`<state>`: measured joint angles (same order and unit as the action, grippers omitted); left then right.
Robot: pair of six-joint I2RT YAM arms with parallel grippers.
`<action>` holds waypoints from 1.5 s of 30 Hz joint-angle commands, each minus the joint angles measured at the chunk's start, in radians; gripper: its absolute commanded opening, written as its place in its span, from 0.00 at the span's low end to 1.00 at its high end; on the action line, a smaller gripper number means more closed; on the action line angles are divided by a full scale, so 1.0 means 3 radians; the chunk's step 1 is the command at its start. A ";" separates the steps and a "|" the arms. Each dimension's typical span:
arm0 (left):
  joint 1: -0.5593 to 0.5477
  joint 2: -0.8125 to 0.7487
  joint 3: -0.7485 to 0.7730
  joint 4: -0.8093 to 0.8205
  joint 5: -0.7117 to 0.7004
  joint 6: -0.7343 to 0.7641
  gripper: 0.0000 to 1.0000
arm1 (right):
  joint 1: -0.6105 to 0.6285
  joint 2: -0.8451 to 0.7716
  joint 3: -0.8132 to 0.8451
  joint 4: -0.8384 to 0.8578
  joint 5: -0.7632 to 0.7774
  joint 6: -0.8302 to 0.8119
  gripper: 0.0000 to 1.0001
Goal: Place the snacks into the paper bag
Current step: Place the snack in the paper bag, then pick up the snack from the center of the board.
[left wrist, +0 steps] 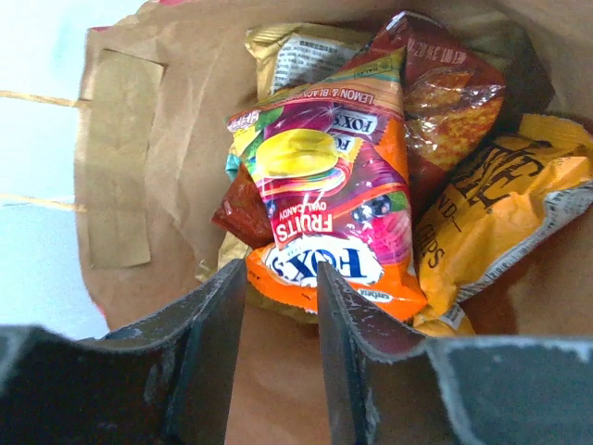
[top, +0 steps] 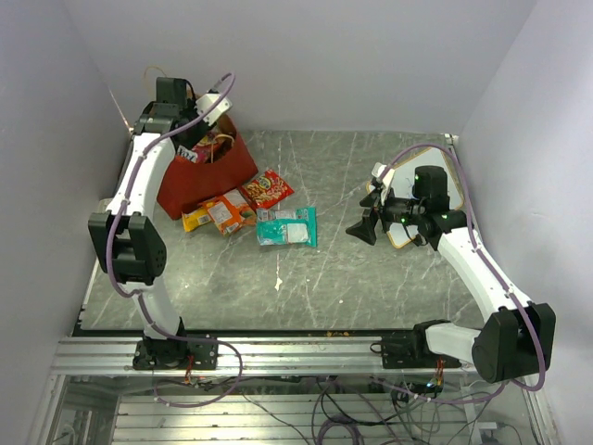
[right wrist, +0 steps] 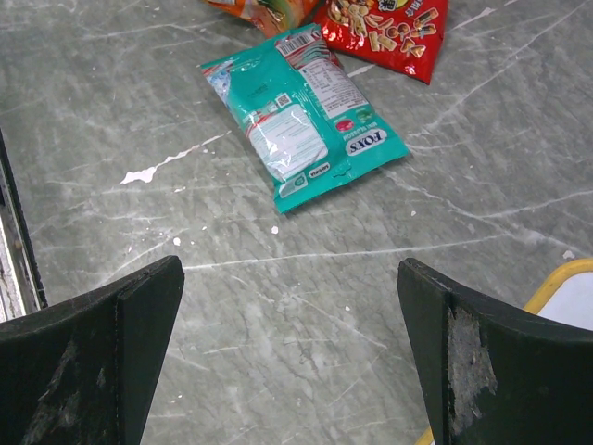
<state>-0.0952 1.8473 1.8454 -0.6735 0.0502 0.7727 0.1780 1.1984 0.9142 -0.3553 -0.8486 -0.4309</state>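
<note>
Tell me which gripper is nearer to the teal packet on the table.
Right. The right gripper hangs open just right of the teal packet, apart from it. The left gripper is far off, over the red paper bag.

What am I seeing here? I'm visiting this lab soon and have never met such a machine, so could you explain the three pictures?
These are two robot arms bolted at a table's near edge, each ending in a two-finger gripper. The overhead picture looks down from above and behind them. The other two come from cameras on the wrists. The left gripper hangs over the red paper bag with its jaws apart, holding nothing. A multicoloured candy packet lies on other snacks inside the bag. The right gripper is wide open and empty above the grey table. Outside the bag lie a teal packet, a red packet and an orange packet.
</note>
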 commanded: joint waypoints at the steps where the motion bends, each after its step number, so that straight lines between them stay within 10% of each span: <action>1: 0.0010 -0.0227 0.0182 -0.0040 -0.0026 -0.0160 0.50 | -0.0018 0.0012 -0.0016 0.0092 -0.0019 -0.0021 1.00; 12: 0.0010 -0.0934 -0.0170 0.0389 -0.0322 -0.0636 0.89 | -0.0015 -0.0043 -0.0014 0.0102 -0.0040 -0.0002 1.00; 31: -0.0053 -0.2281 -0.1378 -0.0147 0.1016 -0.0920 0.91 | -0.0021 -0.0017 0.0000 0.0116 -0.0055 0.0064 1.00; 45: -0.1491 -0.1988 -0.2419 0.0053 0.0613 -0.0007 0.94 | -0.0040 -0.0092 0.0001 0.0107 0.0016 0.0025 1.00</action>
<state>-0.4706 1.1995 1.1553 -0.7025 0.2745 0.6502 0.1761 1.1976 0.9138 -0.3412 -0.8482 -0.4194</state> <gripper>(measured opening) 0.944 0.999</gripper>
